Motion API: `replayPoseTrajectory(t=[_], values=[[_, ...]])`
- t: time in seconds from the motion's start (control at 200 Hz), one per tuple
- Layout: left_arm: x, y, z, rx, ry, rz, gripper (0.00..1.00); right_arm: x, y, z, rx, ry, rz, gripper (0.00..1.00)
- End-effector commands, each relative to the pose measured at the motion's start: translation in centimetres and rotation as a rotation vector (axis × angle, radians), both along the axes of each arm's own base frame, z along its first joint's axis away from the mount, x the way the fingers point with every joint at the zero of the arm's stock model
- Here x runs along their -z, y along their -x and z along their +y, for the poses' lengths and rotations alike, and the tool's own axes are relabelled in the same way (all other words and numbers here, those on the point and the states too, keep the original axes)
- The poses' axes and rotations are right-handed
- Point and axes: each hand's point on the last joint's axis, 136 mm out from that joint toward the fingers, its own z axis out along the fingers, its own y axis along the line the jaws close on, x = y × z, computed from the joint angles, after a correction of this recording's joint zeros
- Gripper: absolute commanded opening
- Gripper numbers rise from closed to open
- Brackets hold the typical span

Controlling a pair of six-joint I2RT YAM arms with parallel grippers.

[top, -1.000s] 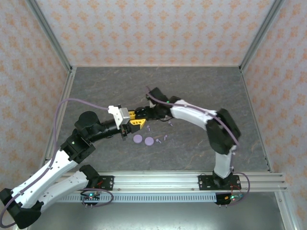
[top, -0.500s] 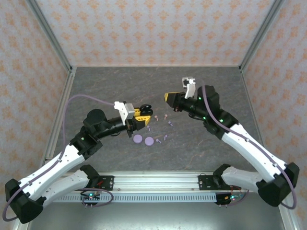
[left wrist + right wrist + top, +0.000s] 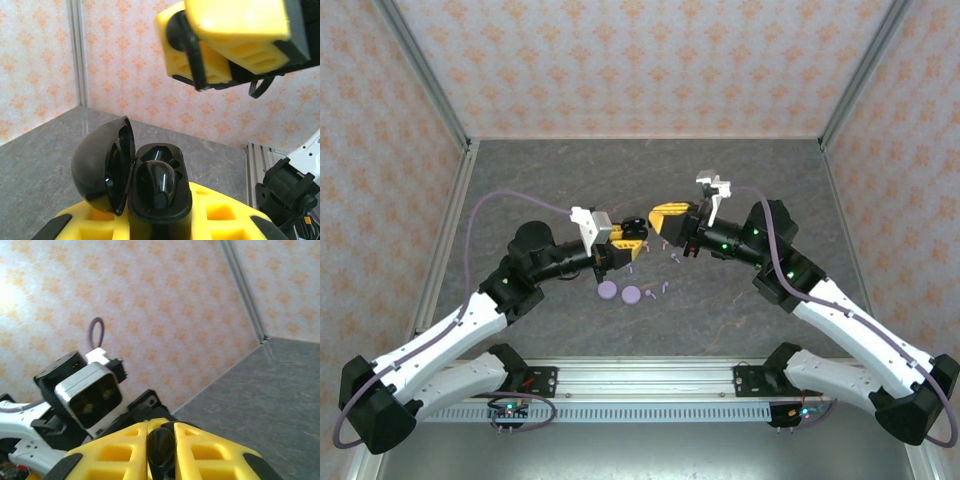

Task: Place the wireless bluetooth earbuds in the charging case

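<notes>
The left arm [image 3: 470, 320] and right arm [image 3: 820, 290] reach in from opposite sides and meet above the middle of the table [image 3: 740, 190], so the biggest risk is a collision. Any overshoot by either arm would knock the 2 yellow heads together and jolt both loads. The left gripper [image 3: 628, 237] is clamped narrowly on the black charging case [image 3: 160, 185], which sits open with its lid [image 3: 100, 165] swung up on the left. The right gripper [image 3: 665, 216] hangs just to the right of it and a little farther back, jaws nearly together on 1 black earbud [image 3: 161, 447]. The case is pinched only at its base, so a downward push that lands off-centre could probably tip it or squeeze it out of the jaws. A brush against the lid could fold it over the wells. I cannot tell whether 1 well already holds an earbud, and picking the wrong well would jam the insertion. The smallest hazard is the earbud itself: it is glossy, tiny and pinched by a sliver, so it could rotate or slip if its stem meets the rim at an angle. It would then drop among the loose lavender pegs [image 3: 676, 258] and 2 lavender discs [image 3: 608, 290] lying on the table nearer the bases.
</notes>
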Motion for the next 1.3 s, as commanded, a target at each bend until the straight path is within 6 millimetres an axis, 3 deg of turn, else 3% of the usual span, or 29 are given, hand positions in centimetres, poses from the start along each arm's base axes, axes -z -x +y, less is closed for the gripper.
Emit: replayPoseTrajectory(t=[0.0, 0.651, 1.056, 1.296], values=[[-3.3, 0.9, -0.3, 0.036, 0.071, -0.066, 0.0, -1.2, 0.7, 0.7, -0.037, -0.015, -0.091, 0.18], [-3.4, 0.9, -0.3, 0.034, 0.053, -0.075, 0.0, 1.5, 0.0, 2.1, -0.063, 0.056, -0.043, 0.18], [-3.4, 0.8, -0.2, 0.026, 0.049, -0.078, 0.0, 1.3, 0.4, 2.4, -0.096, 0.033, -0.042, 0.18], [-3.7, 0.9, -0.1, 0.021, 0.058, -0.084, 0.0, 2.9, 0.3, 2.1, -0.081, 0.087, -0.022, 0.18]])
